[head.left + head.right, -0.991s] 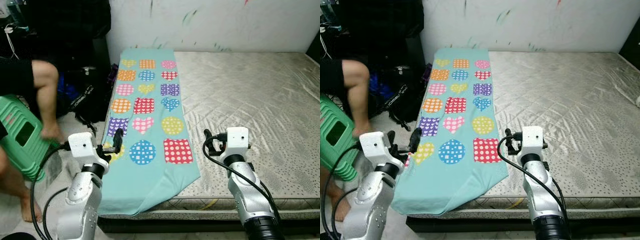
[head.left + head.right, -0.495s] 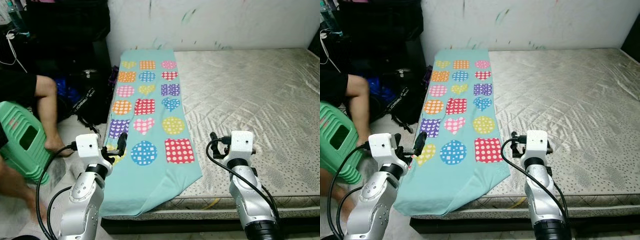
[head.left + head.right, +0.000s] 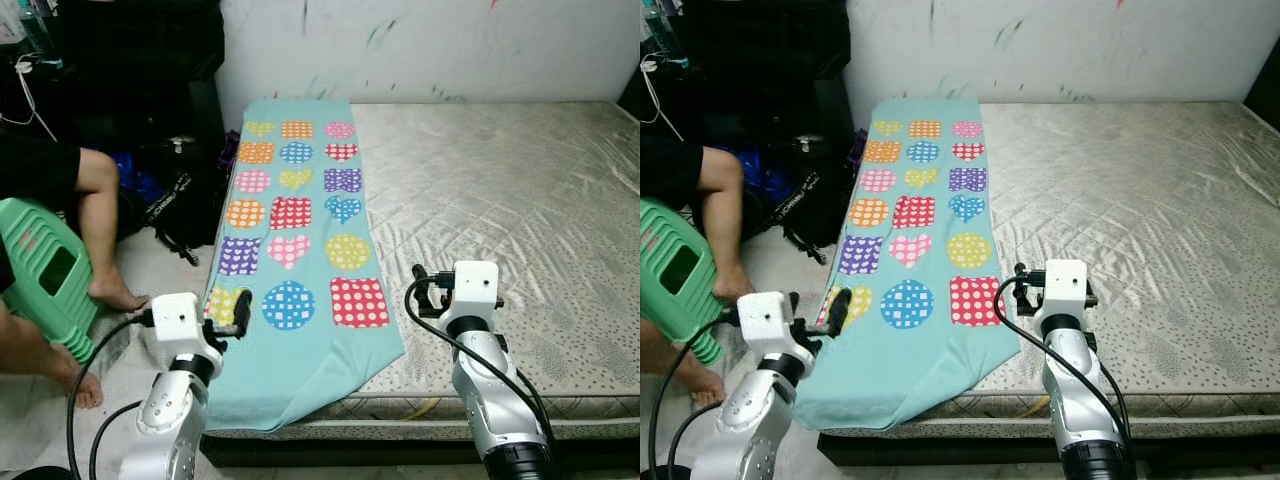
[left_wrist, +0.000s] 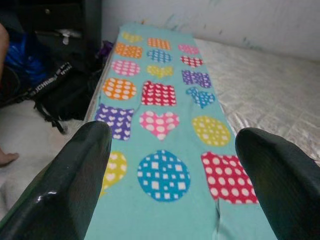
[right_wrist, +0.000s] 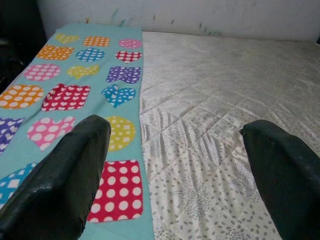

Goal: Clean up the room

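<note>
Both pairs of black fingers are spread and empty, the left gripper [image 4: 167, 165] over the near left edge of the teal blanket [image 3: 295, 250] and the right gripper [image 5: 175, 165] over the bare mattress [image 3: 500, 190] just beside it. A clean fold probably means pinching the near corners square. The blanket, patterned with dotted hearts, circles and squares, lies flat along the mattress's left side, its near end drooping over the edge.

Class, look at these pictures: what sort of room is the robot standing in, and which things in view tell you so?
Most likely a bedroom in a home. A bare quilted mattress lies against a paint-marked wall, a turquoise blanket with spotted shapes is laid along one side of it, and a black bag sits on the floor beside it.
</note>
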You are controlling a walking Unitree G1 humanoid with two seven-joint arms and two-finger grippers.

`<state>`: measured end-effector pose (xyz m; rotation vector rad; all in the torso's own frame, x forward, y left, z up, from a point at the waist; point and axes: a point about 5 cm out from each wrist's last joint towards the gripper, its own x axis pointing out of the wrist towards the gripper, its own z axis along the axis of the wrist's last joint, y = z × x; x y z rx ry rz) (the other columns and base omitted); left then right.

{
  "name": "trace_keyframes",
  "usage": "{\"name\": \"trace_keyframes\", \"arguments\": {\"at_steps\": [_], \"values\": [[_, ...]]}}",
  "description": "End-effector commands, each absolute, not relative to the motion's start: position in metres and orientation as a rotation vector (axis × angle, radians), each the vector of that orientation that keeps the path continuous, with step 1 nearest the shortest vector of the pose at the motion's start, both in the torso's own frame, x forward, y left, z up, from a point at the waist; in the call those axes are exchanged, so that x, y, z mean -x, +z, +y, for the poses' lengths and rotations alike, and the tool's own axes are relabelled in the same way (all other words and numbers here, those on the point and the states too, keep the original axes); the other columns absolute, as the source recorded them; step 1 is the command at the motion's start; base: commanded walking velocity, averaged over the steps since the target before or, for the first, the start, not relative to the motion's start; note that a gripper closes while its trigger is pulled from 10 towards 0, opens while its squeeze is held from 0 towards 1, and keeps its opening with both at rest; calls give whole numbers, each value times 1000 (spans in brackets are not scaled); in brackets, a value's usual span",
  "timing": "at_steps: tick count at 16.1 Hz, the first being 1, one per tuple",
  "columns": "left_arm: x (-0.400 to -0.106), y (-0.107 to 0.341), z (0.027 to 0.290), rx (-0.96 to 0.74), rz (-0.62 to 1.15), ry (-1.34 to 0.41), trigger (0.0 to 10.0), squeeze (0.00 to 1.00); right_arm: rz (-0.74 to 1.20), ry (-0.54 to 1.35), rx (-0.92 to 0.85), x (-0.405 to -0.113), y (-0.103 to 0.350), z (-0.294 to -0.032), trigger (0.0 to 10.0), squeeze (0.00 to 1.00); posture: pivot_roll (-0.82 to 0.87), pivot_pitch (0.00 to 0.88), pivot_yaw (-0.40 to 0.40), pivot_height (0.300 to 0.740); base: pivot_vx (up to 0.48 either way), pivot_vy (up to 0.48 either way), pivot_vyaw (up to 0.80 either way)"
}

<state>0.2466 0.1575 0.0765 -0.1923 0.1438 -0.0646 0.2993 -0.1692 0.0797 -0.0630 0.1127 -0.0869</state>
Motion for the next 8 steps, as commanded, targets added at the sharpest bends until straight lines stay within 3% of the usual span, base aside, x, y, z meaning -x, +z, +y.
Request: {"name": "trace_keyframes", "arguments": {"at_steps": [1,8], "values": [[-247,81,158,170,139,-74,10000,0,108,-109,61,-297,83,-175,10000,0,-78,0,20,740,0,0,0],[-238,81,168,197,134,-21,10000,0,132,-118,33,-291,79,-182,10000,0,-73,0,-1,740,0,0,0]]}}
